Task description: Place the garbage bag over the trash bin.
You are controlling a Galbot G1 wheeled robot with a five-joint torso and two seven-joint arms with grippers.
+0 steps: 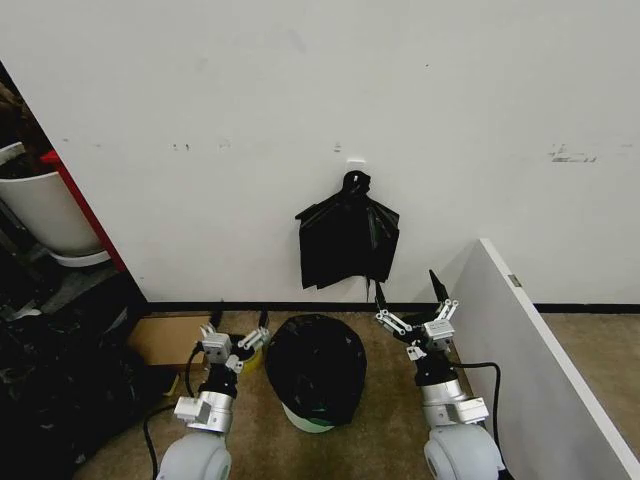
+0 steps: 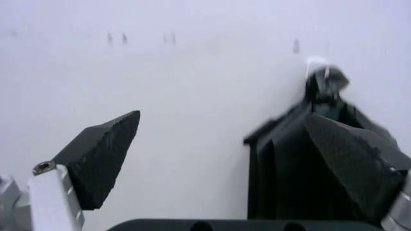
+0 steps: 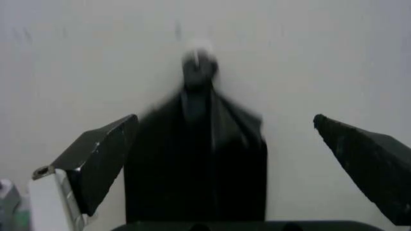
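Observation:
The glossy black garbage bag (image 1: 316, 365) is draped over the trash bin (image 1: 303, 420), so that just a strip of the bin's cream-green base shows below it. My left gripper (image 1: 241, 313) is open, a little to the left of the bag-covered bin and apart from it. On the other side my right gripper (image 1: 407, 288) is open as well, with nothing in it. The left wrist view has the left gripper (image 2: 222, 118) spread wide against the wall. Likewise, the right gripper (image 3: 224, 118) is spread wide in the right wrist view.
A knotted bunch of black bags (image 1: 347, 240) (image 2: 289, 168) (image 3: 199, 163) hangs from a wall hook above the bin. A white pot (image 1: 45, 210) with a red part and dark clutter (image 1: 50, 390) stand at left, with a cardboard box (image 1: 165, 340) by the wall. A white panel (image 1: 530, 360) slants along the right.

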